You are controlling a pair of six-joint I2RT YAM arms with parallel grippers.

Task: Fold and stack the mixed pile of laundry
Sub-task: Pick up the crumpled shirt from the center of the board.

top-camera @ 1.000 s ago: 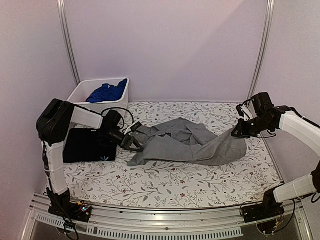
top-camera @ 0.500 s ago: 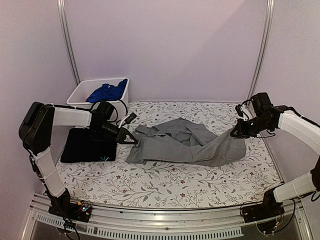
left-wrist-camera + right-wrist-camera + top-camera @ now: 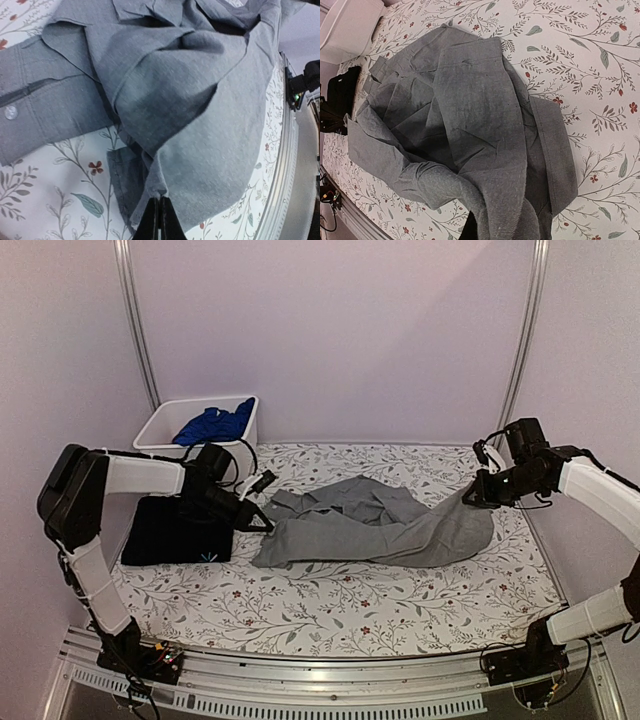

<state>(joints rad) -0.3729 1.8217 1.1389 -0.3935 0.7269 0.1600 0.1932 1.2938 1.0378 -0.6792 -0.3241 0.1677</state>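
The grey collared shirt lies crumpled across the middle of the floral table. My left gripper is at its left edge, shut on a pinch of the grey cloth. My right gripper is shut on the shirt's right end and holds it a little off the table. In the right wrist view the grey shirt drapes over the fingers and hides them. A folded black T-shirt with a small light mark lies at the left. The bright blue garment sits in the bin.
The white plastic bin stands at the back left corner, just behind the black T-shirt. Metal frame posts rise at both back corners. A metal rail runs along the table's near edge.
My left gripper has shut on the shirt's left edge and its arm has shifted left. My right gripper has risen slightly with the shirt's right end.
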